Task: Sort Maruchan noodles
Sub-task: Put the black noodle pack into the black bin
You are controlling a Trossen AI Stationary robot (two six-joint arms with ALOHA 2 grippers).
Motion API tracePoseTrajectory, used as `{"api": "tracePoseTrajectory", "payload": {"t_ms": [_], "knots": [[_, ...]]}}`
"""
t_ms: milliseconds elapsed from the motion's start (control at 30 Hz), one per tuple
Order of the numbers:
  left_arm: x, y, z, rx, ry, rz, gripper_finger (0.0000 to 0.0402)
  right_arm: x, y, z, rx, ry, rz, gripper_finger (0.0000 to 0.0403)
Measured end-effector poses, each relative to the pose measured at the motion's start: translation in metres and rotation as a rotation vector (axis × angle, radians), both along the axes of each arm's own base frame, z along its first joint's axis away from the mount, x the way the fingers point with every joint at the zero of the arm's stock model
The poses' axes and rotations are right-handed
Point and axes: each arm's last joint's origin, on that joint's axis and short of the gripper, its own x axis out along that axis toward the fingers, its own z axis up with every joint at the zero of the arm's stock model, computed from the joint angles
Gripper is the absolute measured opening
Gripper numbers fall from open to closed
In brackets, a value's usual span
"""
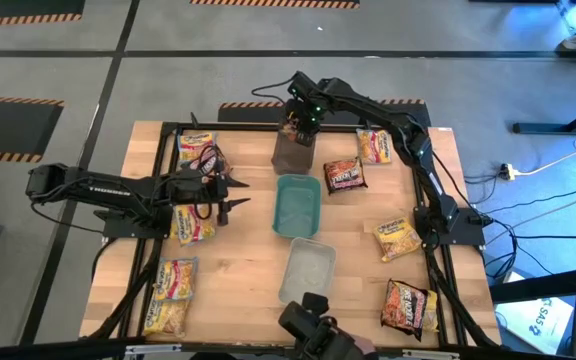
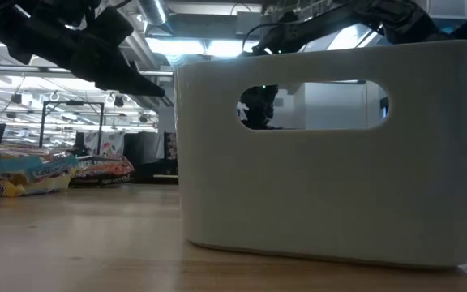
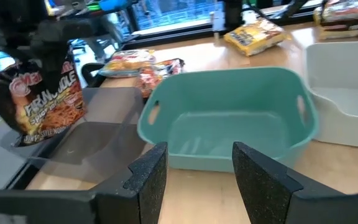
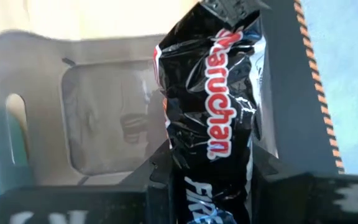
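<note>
Your right tool is clamped on a dark red-brown packet, which it holds over the dark grey tray at the upper centre of the overhead frame. Your left tool waits at centre left, fingers parted and empty, facing the teal tray. The clear tray sits below that.

Handling: the packet looks light, crinkly and glossy, so judge it slippery; the film yields while the noodle block inside is probably brittle. Grip across the flat body, not on the sealed edge.

Labels: "Maruchan" reads plainly in white-edged red lettering down the held packet; a word beginning "FIRE" shows lower down. Other print is too small to read.

Remaining packets lie scattered on the worktop: yellow ones along the left edge, red-brown and yellow ones at right.
</note>
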Motion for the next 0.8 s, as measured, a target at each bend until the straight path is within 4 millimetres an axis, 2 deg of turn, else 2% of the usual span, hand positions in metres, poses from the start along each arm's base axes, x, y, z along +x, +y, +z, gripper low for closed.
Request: {"api": "tracePoseTrajectory", "payload": {"t_ms": [433,800], "knots": [[0.0,0.0,0.0,-0.004,-0.001,-0.014,0.0175,0.008,-0.006,-0.03,-0.003,0.067,-0.012,0.009],[0.0,0.0,0.0,-0.005,-0.002,-0.014,0.0175,0.012,-0.006,-0.031,-0.055,0.07,-0.008,0.0203]]}}
